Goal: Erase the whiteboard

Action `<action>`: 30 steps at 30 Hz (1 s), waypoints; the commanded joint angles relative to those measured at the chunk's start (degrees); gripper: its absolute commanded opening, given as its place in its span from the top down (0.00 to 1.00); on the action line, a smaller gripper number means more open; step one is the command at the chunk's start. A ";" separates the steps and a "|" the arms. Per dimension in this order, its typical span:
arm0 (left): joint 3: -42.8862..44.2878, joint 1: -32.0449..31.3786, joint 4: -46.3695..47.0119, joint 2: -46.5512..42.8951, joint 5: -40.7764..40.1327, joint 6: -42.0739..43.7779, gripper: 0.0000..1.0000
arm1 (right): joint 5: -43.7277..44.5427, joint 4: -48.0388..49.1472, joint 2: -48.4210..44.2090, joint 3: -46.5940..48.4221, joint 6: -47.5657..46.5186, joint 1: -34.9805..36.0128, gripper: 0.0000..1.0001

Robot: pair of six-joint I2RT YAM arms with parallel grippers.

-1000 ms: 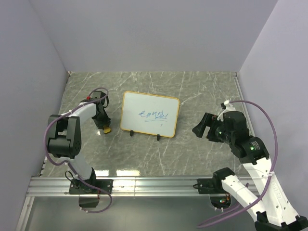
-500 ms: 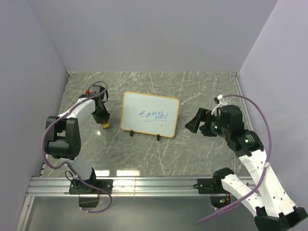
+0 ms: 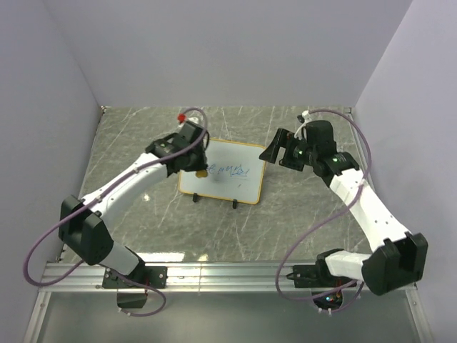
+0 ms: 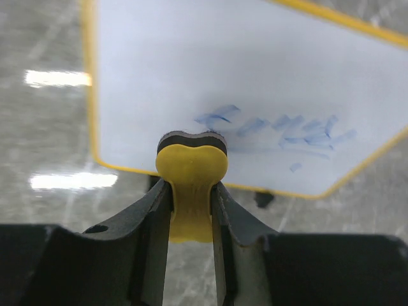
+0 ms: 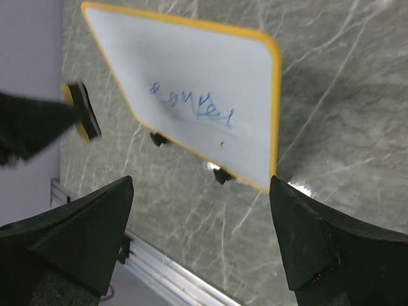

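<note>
Whiteboard (image 3: 235, 187) stands mid-bench on two black feet (image 3: 235, 205), face leaning back toward the far wall, yellow-orange frame all round. Blue scribbles (image 3: 231, 170) run across the middle of its face. Bench (image 3: 300, 214) is grey marbled.

Left tool (image 3: 198, 163) is over the board's left half, pinching a yellow block (image 4: 191, 171) with a dark pad on its far end. Fingers (image 4: 152, 210) are tight on both sides of the block. In the left wrist view the pad sits at the left end of the scribbles (image 4: 280, 127); cannot tell if it touches the board (image 4: 255, 70). The right wrist view shows the block (image 5: 83, 113) off the board's left edge, so contact is unclear there too.

Right tool (image 3: 272, 148) is just beside the board's far right corner, apart from it, spread wide and holding nothing. Its wrist view looks down on the whole board (image 5: 191, 57), with the scribbles (image 5: 191, 105) and both feet (image 5: 221, 174) visible between the spread fingers (image 5: 83, 236).
</note>
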 commanded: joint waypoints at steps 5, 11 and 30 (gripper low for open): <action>4.87 -10.13 4.66 9.56 -1.69 -3.61 1.00 | -4.99 7.98 9.74 3.37 -0.93 -3.43 0.07; 11.20 -14.27 6.95 16.16 -0.99 -3.27 1.00 | -9.65 12.28 14.67 6.10 -0.41 -3.70 0.08; 14.19 -15.59 8.71 18.19 0.60 0.34 1.00 | -8.34 8.60 29.44 20.42 -3.65 -5.46 0.15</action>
